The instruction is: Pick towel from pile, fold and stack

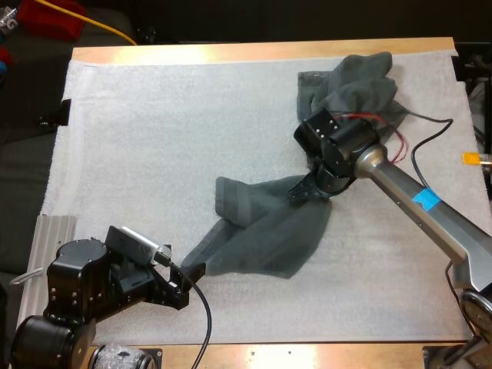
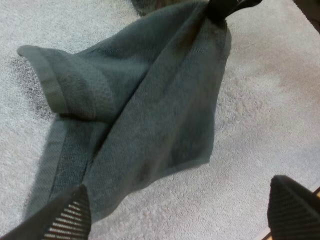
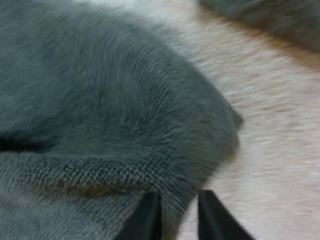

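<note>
Mid-mat, the dark grey-green towel [image 1: 265, 231] lies half spread with its far-left corner rolled over on itself, so it's not flat yet. Right tool [image 1: 307, 190] is clamped on the towel's far-right corner. Right wrist view has its black fingers [image 3: 145, 217] nearly together with the towel's edge nipped between them. Left tool [image 1: 190, 278] is wide open and has hold of nothing; the towel's near-left tail runs up beside one finger. My read: right anchors one corner while left lines up on the opposite one, so the pair can pull the cloth taut for the fold. Pile [image 1: 354, 81] of the same towels sits crumpled at the mat's far right, just behind the right arm and right at the edge of the work area. Towel is limp terry with a flatter woven hem band along the edge; it drapes and creases and holds no shape. White mat [image 1: 154, 131] is nubby and probably drags on the cloth. Wooden table [image 1: 231, 52] edge shows beyond it.
</note>
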Tool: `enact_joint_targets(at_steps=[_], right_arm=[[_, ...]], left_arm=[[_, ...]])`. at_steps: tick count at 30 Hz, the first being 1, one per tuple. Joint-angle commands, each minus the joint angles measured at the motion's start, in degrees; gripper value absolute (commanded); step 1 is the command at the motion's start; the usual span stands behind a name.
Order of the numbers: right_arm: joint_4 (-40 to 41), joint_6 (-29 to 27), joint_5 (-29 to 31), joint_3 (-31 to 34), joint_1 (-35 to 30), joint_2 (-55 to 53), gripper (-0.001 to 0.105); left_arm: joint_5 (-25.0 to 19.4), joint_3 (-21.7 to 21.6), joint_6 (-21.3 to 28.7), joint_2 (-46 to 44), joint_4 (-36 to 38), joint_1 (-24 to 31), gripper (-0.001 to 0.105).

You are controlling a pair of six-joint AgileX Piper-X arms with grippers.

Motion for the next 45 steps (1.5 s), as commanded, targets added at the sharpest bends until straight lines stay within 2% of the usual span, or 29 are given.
enact_joint_targets(at_steps=[1, 4, 6, 9, 14, 19, 24, 27, 33, 40, 45], right_arm=[[0.09, -0.61, 1.85, -0.32, -0.59, -0.44, 0.027], [0.09, -0.61, 4.03, -0.5, -0.73, -0.76, 0.045], [0.22, -0.74, 3.1, -0.5, -0.73, -1.62, 0.056], [1.69, -0.74, 0.45, -0.5, -0.62, -3.65, 0.062], [4.14, -0.61, -2.11, -0.5, -0.62, -8.24, 0.062], [4.35, 0.79, -7.96, 0.65, -0.26, -13.25, 0.062], [3.44, 3.43, -9.65, 3.45, 1.35, -17.37, 0.062], [1.01, 5.84, -12.39, 7.1, 3.28, -19.88, 0.062], [-3.83, 11.47, -13.54, 15.41, 6.7, -23.43, 0.062], [-9.29, 17.47, -13.55, 24.24, 7.37, -26.72, 0.062], [-17.76, 23.06, -17.79, 31.47, 7.37, -27.96, 0.062]], left_arm=[[0.32, -0.55, 0.39, 0.05, 0.21, -0.25, 0.071], [0.32, -0.55, 0.39, 0.05, 0.21, -0.25, 0.071], [0.32, -0.55, 0.39, 0.05, 0.21, -0.25, 0.071], [0.32, -0.55, 0.39, 0.05, 0.21, -0.25, 0.071], [0.07, -0.55, 0.39, 0.05, 0.21, -0.25, 0.071], [-4.14, -0.55, 0.39, 0.05, 0.21, -0.25, 0.071], [-5.16, -0.55, 0.39, 0.05, 0.21, -0.25, 0.071], [-5.16, -0.55, 0.39, 1.15, 0.21, -0.25, 0.071], [-5.16, -0.55, 0.39, 5.24, 1.61, -0.25, 0.071], [-5.16, -0.55, 0.39, 10.5, 1.6, -0.25, 0.071], [-7.63, -0.55, 0.39, 15.12, 1.6, -0.25, 0.071]])
